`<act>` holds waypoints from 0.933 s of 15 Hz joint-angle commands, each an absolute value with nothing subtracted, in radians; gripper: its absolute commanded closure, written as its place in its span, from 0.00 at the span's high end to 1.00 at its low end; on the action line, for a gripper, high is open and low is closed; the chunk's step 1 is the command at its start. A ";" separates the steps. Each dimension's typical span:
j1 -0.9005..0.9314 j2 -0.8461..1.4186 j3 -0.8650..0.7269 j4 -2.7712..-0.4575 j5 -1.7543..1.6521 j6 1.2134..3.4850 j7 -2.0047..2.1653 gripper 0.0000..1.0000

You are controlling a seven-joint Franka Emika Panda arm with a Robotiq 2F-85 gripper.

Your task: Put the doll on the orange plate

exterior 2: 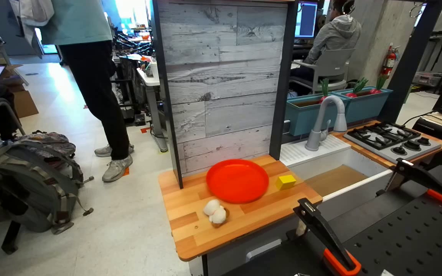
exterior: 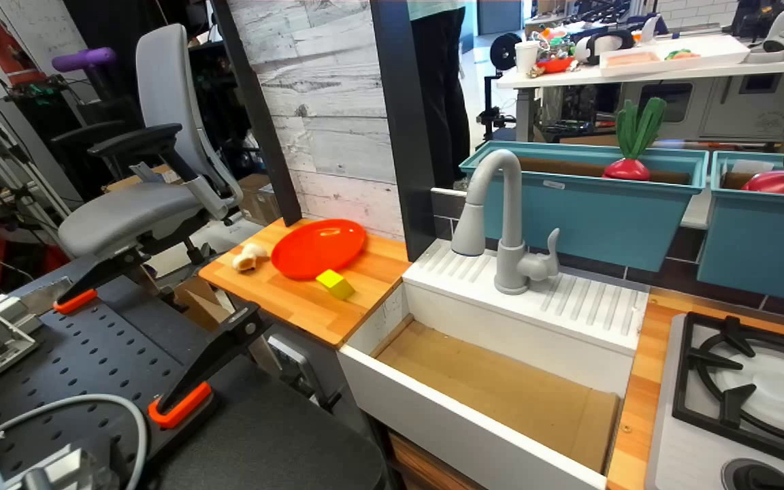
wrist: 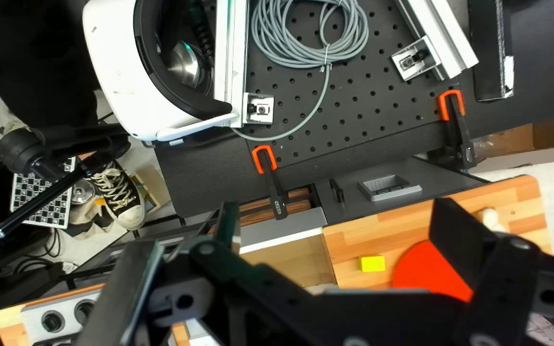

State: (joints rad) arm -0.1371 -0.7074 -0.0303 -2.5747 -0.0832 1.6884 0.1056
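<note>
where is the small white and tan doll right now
In an exterior view, the small white and tan doll rests on the light-brown wooden counter, below-left of the round orange-red plastic plate.

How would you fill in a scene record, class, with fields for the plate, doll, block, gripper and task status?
Orange plate: flat on the wooden counter
Doll: white and brown, beside the plate
Yellow block: apart from the plate, toward the sink
Gripper: open, holding nothing, seen in the wrist view
Task status: doll on the counter, not yet on the plate
</note>
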 commanded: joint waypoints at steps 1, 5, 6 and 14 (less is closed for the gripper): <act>-0.126 -0.662 -0.018 -2.562 -0.074 1.739 0.153 1.00; -0.105 -0.557 0.010 -2.536 -0.037 1.849 0.213 1.00; -0.093 -0.511 0.017 -2.526 -0.020 1.886 0.223 1.00; 0.003 -0.149 0.097 -2.438 0.072 2.207 0.322 1.00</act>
State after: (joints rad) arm -0.0297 -0.3032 0.0678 -2.5066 0.0456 2.1142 0.2774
